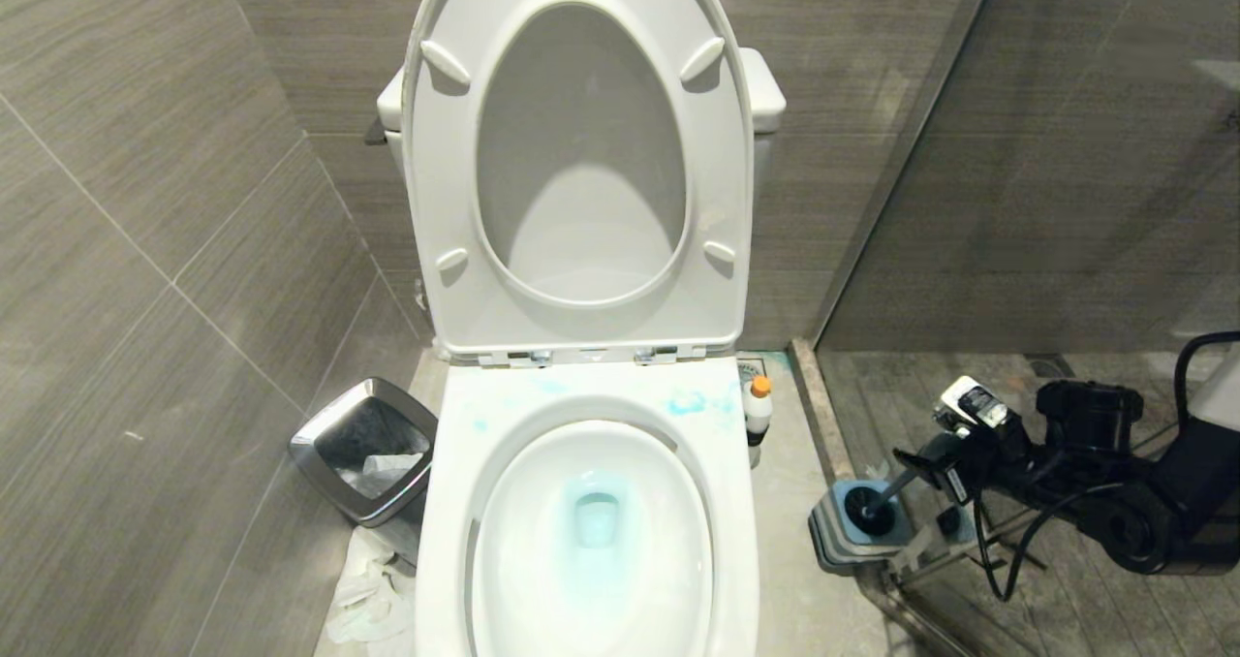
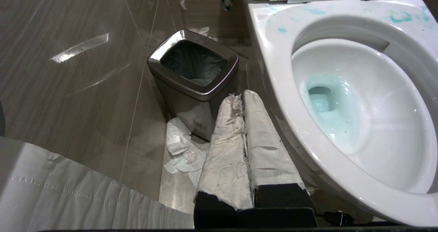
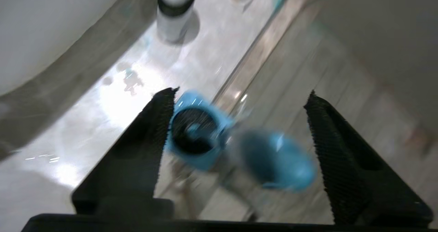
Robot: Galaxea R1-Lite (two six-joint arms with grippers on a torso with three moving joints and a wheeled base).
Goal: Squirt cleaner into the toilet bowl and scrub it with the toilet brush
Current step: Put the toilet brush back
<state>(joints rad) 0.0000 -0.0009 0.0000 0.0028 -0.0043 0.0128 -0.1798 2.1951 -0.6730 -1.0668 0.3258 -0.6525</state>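
Right gripper hangs low beside the toilet with its two black ridged jaws spread wide and nothing between them touching either pad. Just beyond the jaws, in the right wrist view, the curved blue end of the toilet brush lies in the gap, nearer the one jaw than the other but apart from both. From there the brush's long axis runs away from the gripper and slopes down toward the toilet side, its slim shaft ending at the round black bristle head, which sits in the square blue-and-grey base on the floor. So the handle end points up and back at the right gripper, the head down and away. I judge that any regrasp would mean closing across that handle end, square to the shaft. The left gripper, its paper-wrapped fingers pressed together and holding nothing, is parked on the other side of the toilet bowl near the steel bin, much farther from the brush. Farther off, the cleaner bottle stands upright on the floor against the bowl's right flank, orange cap up. Blue smears mark the rim and blue-tinted water fills the bowl.
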